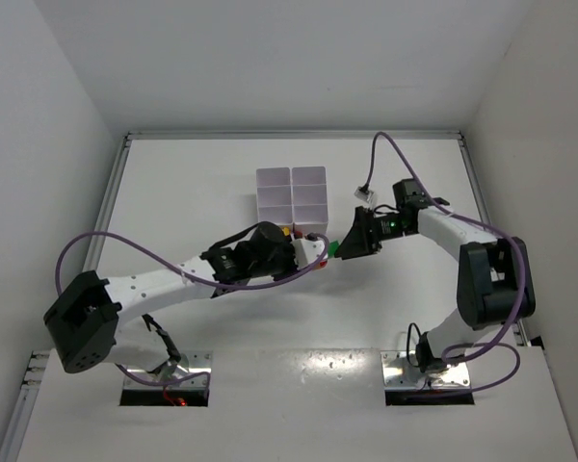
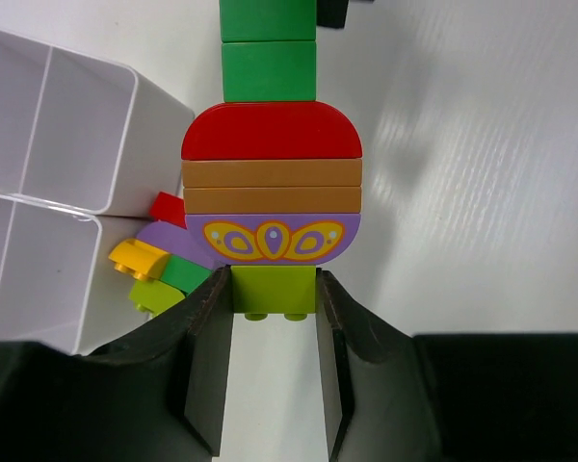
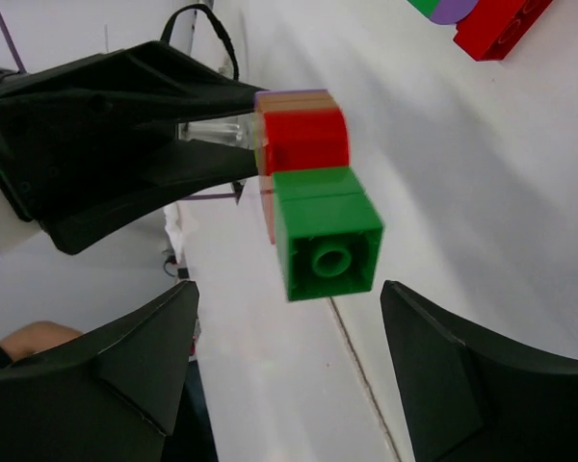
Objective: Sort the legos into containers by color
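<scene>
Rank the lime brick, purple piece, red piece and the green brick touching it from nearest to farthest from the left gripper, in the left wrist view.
1. Lime brick, held by the left gripper.
2. Purple piece, just beyond it.
3. Red piece, further up.
4. Green brick, at the stack's far end.

Nothing readable here, no text, brand or number; only a yellow ornament is printed on the purple lego (image 2: 273, 239).
</scene>
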`<state>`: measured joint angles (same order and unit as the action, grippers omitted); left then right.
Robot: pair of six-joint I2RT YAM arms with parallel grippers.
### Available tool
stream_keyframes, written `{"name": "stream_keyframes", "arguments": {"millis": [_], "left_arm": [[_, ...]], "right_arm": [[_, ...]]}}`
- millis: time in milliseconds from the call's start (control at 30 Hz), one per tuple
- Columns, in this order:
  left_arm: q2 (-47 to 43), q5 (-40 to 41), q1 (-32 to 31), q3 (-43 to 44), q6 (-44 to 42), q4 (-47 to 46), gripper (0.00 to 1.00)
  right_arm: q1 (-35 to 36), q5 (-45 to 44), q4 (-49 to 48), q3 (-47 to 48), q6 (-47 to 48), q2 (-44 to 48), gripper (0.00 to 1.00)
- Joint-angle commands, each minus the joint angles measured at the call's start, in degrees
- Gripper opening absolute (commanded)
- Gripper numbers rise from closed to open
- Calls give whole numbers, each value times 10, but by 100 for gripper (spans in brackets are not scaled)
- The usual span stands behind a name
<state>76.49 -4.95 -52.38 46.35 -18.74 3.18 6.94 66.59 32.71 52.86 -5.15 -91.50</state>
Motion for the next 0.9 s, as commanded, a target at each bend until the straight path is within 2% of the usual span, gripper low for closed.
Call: {"name": "stream_keyframes", "arguments": {"millis": [0, 67, 167, 200, 300, 333, 500, 600, 633, 733, 867], "left_arm": [[-27, 7, -15, 11, 7, -45, 0], [-34, 13, -15, 11, 7, -45, 0], [-39, 13, -21, 11, 12, -45, 0], [-39, 13, -21, 11, 13, -45, 0], [-39, 13, -21, 6, 13, -45, 0], [-39, 7, -21, 6, 13, -45, 0], [-39, 2, -21, 1, 13, -45, 0], [-39, 2, -21, 1, 18, -45, 0], [-39, 2, -21, -5, 18, -45, 0], [-44, 2, -21, -10, 23, -45, 0], [-56, 7, -21, -22, 29, -45, 0]], "right_arm": [[3, 40, -35, 15, -25, -20, 77], [3, 40, -41, 21, -25, -26, 77], [3, 40, -41, 26, -25, -37, 72], [3, 45, -48, 32, -25, -37, 66], [3, 50, -60, 32, -30, -42, 56], [3, 50, -60, 38, -35, -42, 56], [3, 67, -70, 44, -36, -42, 44], [3, 79, -70, 50, -36, -42, 28], [3, 85, -70, 50, -36, -35, 17], [3, 85, -70, 44, -36, -22, 3], [-17, 90, -61, 33, -22, -5, 0]]}}
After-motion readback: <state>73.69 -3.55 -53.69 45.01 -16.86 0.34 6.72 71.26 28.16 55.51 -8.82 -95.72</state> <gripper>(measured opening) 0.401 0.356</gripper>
